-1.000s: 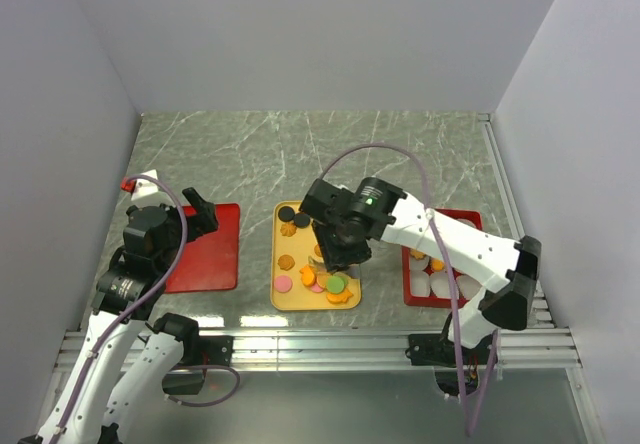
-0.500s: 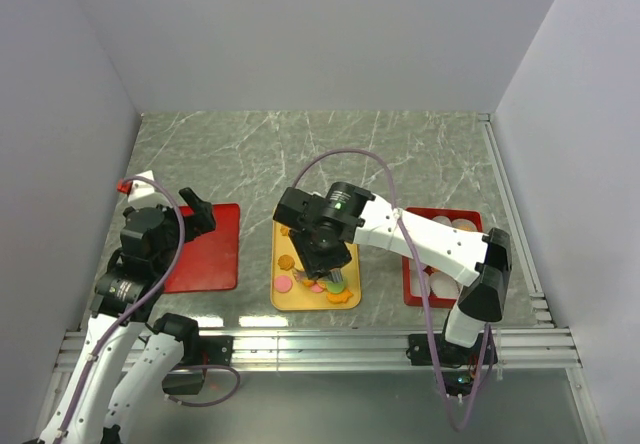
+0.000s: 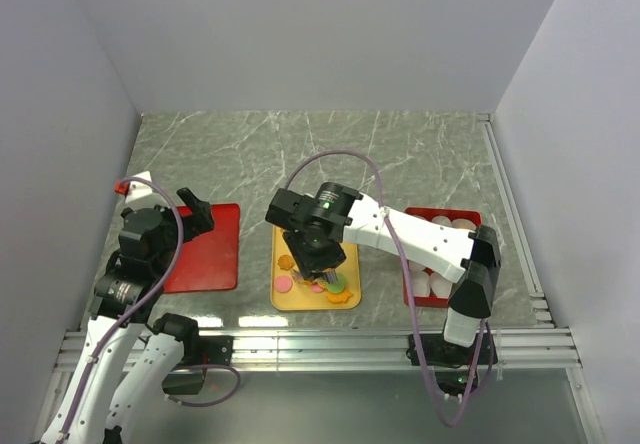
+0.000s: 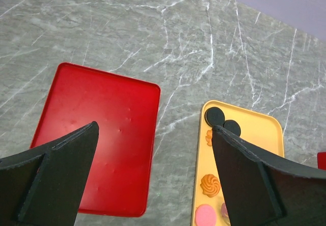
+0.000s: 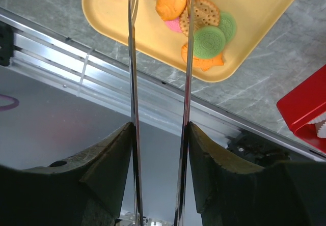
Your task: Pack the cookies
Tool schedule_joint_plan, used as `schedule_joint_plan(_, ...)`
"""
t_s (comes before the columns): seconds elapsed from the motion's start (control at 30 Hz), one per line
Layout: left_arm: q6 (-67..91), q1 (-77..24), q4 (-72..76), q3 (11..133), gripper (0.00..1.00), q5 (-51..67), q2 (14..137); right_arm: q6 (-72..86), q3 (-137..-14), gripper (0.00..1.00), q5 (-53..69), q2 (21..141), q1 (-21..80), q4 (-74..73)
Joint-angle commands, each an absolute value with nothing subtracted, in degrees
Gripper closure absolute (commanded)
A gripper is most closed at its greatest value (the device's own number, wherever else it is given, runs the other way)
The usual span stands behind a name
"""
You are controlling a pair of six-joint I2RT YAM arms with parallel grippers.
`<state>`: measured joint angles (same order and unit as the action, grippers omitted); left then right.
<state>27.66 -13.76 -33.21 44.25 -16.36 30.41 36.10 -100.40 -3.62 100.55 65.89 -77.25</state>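
Note:
The cookies (image 3: 335,284) lie on a yellow tray (image 3: 283,299) in the middle of the table, in orange, pink, green and black. My right gripper (image 3: 318,254) hovers over that tray, shut on a pair of metal tongs (image 5: 133,58). In the right wrist view the tongs' two arms stand apart, with an orange fish-shaped cookie (image 5: 170,2) between them and a green cookie (image 5: 209,41) just to the right. Their tips run off the top of the frame. My left gripper (image 4: 155,129) is wide open and holds nothing, high over a red tray (image 4: 97,134).
A red box (image 3: 470,216) with white paper cups (image 3: 440,282) sits right of the yellow tray. The flat red tray (image 3: 205,249) lies to its left. An aluminium rail (image 3: 320,342) runs along the table's near edge. Walls close in the left, back and right sides.
My right arm has swung left across the yellow tray, carrying the tongs towards its left half. The left arm has not moved.

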Motion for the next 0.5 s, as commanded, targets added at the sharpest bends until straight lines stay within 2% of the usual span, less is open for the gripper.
schedule_joint_plan(0.0, 27.1, -13.4, -31.0, 44.4, 0.01, -16.4, 29.4, 35.1, -103.2, 0.46, -4.9, 101.3, 66.6, -82.2)
schedule_joint_plan(0.47, 27.2, -13.4, -31.1, 44.6, 0.01, -16.5, 29.5, 35.2, -101.4, 0.46, -5.2, 101.0, 66.6, -82.5)
